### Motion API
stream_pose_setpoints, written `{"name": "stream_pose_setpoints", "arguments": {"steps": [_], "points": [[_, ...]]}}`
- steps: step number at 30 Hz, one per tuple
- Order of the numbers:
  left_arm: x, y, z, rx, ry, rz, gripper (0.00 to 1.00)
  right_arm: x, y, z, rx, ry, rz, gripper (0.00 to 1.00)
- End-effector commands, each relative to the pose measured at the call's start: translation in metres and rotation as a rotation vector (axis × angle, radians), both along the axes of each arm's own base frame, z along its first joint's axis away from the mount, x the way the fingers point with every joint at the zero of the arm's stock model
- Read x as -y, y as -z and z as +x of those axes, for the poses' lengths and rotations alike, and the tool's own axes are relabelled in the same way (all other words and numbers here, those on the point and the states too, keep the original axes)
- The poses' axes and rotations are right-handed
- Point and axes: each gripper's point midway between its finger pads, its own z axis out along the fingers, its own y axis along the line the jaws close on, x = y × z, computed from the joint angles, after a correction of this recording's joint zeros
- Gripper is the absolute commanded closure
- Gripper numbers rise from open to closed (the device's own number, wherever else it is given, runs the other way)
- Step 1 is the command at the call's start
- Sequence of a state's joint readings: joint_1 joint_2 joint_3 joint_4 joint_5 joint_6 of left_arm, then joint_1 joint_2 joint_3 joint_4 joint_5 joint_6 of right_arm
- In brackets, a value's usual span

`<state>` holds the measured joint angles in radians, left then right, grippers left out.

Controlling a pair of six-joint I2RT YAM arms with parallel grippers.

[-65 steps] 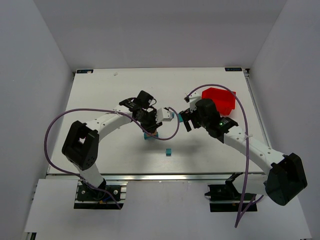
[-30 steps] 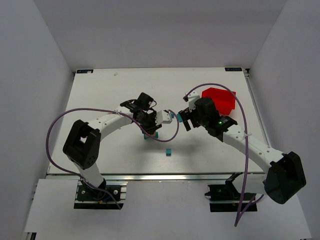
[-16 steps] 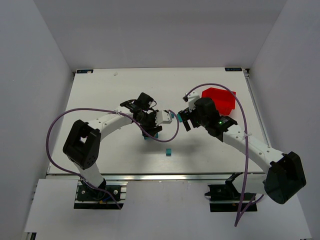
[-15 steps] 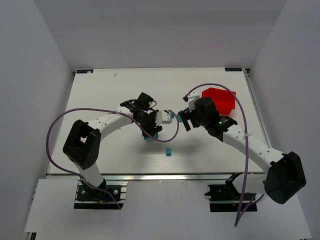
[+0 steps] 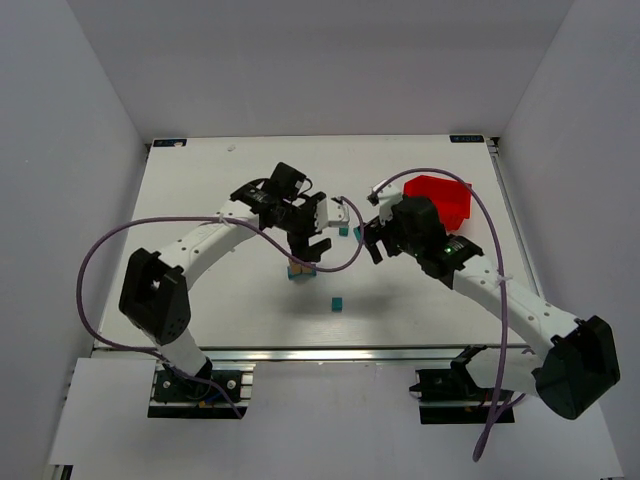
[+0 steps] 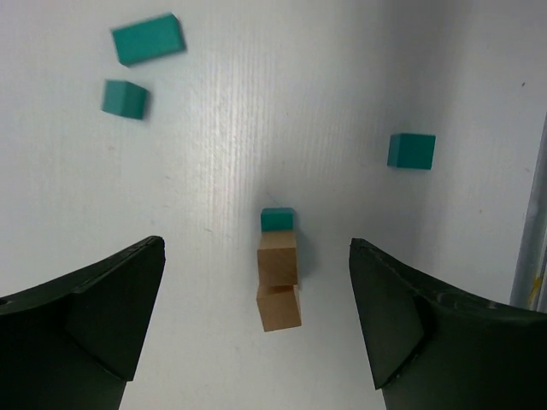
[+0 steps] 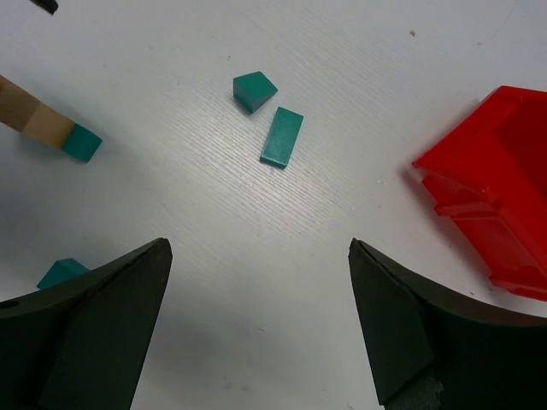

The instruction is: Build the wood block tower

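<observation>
Hovering over tower (image 6: pixel 279 269), left fingers (image 6: pixel 102 316) apart

White arms (image 5: pixel 205 240), black joints (image 5: pixel 155 295) — purple cables (image 5: pixel 81 290)

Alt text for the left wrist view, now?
A small tower, one teal block under two tan ones, stands on the white table, framed by the open left gripper. Three loose teal blocks lie beyond it.

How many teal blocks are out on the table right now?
4. The teal base block sits under two tan blocks in the tower; a teal cube and a flat teal block lie close together; a lone teal cube lies apart. More may be hidden.
</observation>
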<state>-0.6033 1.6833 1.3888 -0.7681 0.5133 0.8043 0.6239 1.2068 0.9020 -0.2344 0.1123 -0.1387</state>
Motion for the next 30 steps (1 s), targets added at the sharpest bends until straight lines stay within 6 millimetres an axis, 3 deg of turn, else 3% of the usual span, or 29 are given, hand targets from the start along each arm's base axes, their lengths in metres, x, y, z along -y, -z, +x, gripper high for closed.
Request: {"name": "stream_pose_setpoints", "arguments": {"steps": [1,4,5,6,7,8,10,11,12,13,14,15,17,18,20,21,25,30], "points": [[0.014,-0.081,0.004,0.139,0.009,-0.172,0.02,-0.005,-0.025,-0.004,0.079,-0.03,0.072,0.11],[0.027,-0.133,0.036,0.2,-0.151,-0.284,0.02,-0.008,-0.032,-0.003,0.086,-0.017,0.112,0.11],[0.029,-0.161,0.05,0.214,-0.23,-0.35,0.04,-0.009,-0.034,-0.003,0.085,-0.012,0.127,0.11],[0.029,-0.167,0.062,0.115,-0.398,-0.407,0.14,-0.013,-0.035,-0.002,0.074,-0.003,0.158,0.13],[0.019,-0.181,0.085,0.157,-0.567,-0.439,0.27,-0.016,-0.035,-0.002,0.067,-0.005,0.171,0.15],[0.017,-0.184,0.089,0.066,-0.719,-0.504,0.65,-0.017,-0.036,-0.001,0.063,0.008,0.185,0.26],[0.001,-0.188,0.093,0.03,-0.914,-0.572,0.96,-0.02,-0.037,0.001,0.039,0.051,0.24,0.45],[-0.012,-0.183,0.095,0.028,-1.022,-0.587,1.0,-0.019,-0.04,0.004,0.042,0.08,0.252,0.7],[-0.023,-0.147,0.086,-0.061,-1.137,-0.56,1.0,-0.018,-0.035,0.004,0.018,0.099,0.252,0.77],[-0.04,-0.149,0.075,-0.058,-1.215,-0.581,1.0,-0.019,-0.033,0.003,-0.005,0.114,0.259,0.82],[-0.051,-0.113,0.06,-0.136,-1.295,-0.536,1.0,-0.018,-0.028,0.004,-0.022,0.129,0.248,0.94],[-0.064,-0.096,0.047,-0.166,-1.363,-0.505,1.0,-0.018,-0.022,0.003,-0.047,0.134,0.239,0.98],[-0.087,-0.078,0.026,-0.209,-1.493,-0.509,1.0,-0.027,-0.009,-0.001,-0.11,0.129,0.255,1.0],[-0.101,-0.044,0.008,-0.248,-1.565,-0.42,1.0,-0.034,-0.003,-0.004,-0.134,0.109,0.265,1.0],[-0.108,-0.023,-0.007,-0.304,-1.618,-0.388,1.0,-0.046,0.011,-0.008,-0.192,0.081,0.279,1.0],[-0.11,-0.003,-0.018,-0.335,-1.628,-0.342,1.0,-0.051,0.014,-0.009,-0.203,0.075,0.28,1.0],[-0.113,0.018,-0.027,-0.356,-1.624,-0.311,1.0,-0.063,0.023,-0.01,-0.222,0.059,0.278,1.0],[-0.105,0.024,-0.016,-0.328,-1.578,-0.342,1.0,-0.088,0.04,-0.019,-0.281,-0.027,0.251,1.0]]}}
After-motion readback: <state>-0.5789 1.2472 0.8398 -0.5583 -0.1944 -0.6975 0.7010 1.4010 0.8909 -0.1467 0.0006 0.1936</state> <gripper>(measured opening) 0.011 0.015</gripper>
